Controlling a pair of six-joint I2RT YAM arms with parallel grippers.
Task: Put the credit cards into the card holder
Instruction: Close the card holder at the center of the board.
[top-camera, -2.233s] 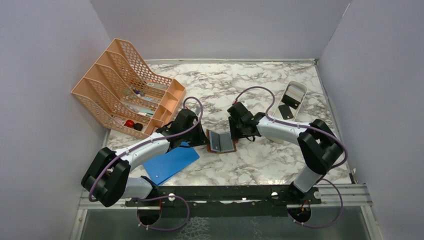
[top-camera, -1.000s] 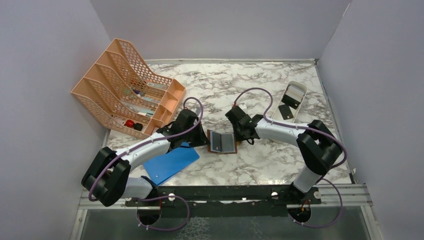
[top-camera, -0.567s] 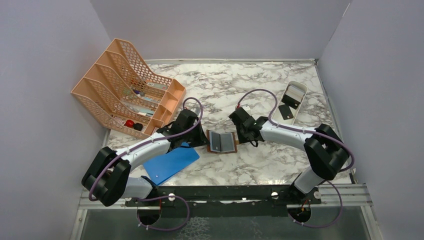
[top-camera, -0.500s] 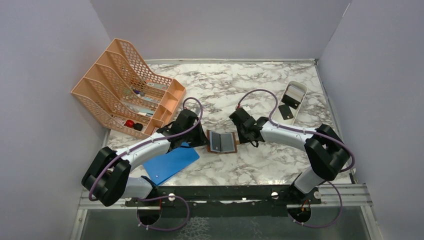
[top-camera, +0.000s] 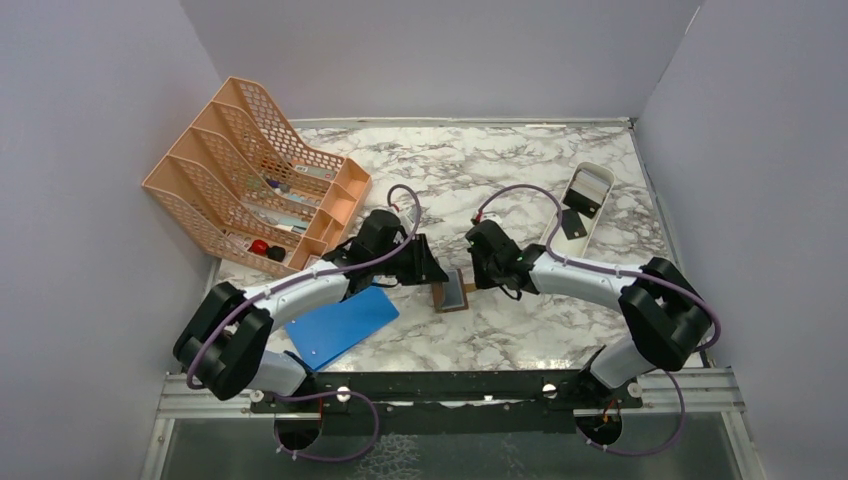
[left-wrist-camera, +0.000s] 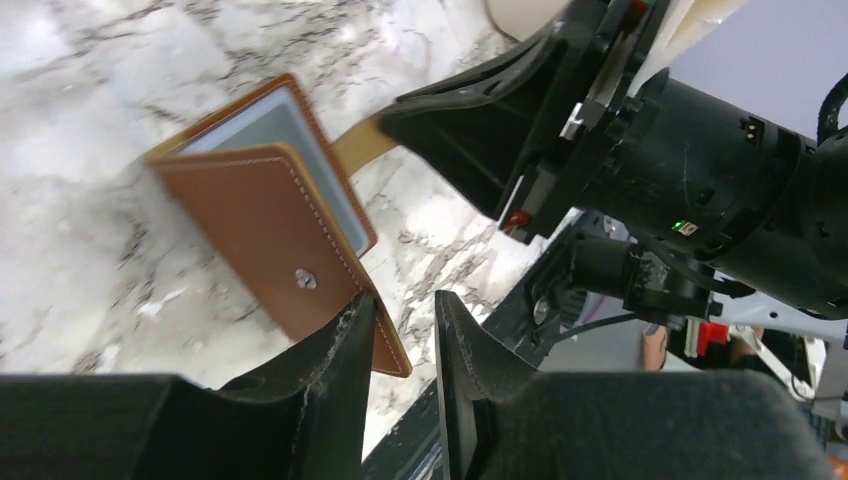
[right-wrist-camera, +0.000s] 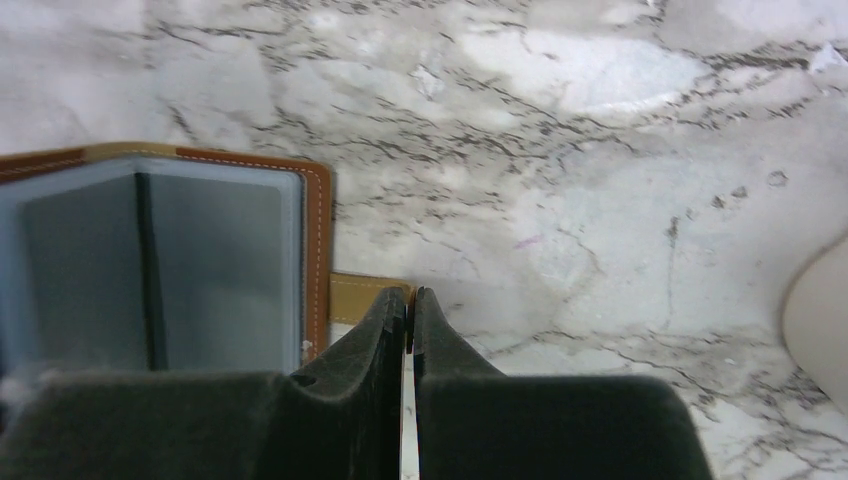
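Note:
The brown leather card holder (top-camera: 452, 296) lies mid-table, half folded, its left cover raised. In the left wrist view the card holder (left-wrist-camera: 260, 220) shows its stitched cover and snap stud. That cover's corner rests against one finger of my left gripper (left-wrist-camera: 404, 296), whose jaws stand slightly apart. It also shows from above (top-camera: 430, 274). My right gripper (right-wrist-camera: 410, 292) is shut on the tan snap tab (right-wrist-camera: 358, 297); it also shows from above (top-camera: 477, 282). Grey-blue sleeves (right-wrist-camera: 200, 270) fill the holder. A dark card (top-camera: 571, 222) lies in the white tray (top-camera: 611, 181).
The orange mesh rack (top-camera: 250, 190) stands at the back left with small items in it. A large bright blue board (top-camera: 340, 322) lies under my left arm. The white tray's edge shows in the right wrist view (right-wrist-camera: 822, 320). Grey walls close in the table.
My left gripper has moved right and lifted the holder's left cover, so the open holder now stands half folded. My right gripper has stayed at the snap tab.

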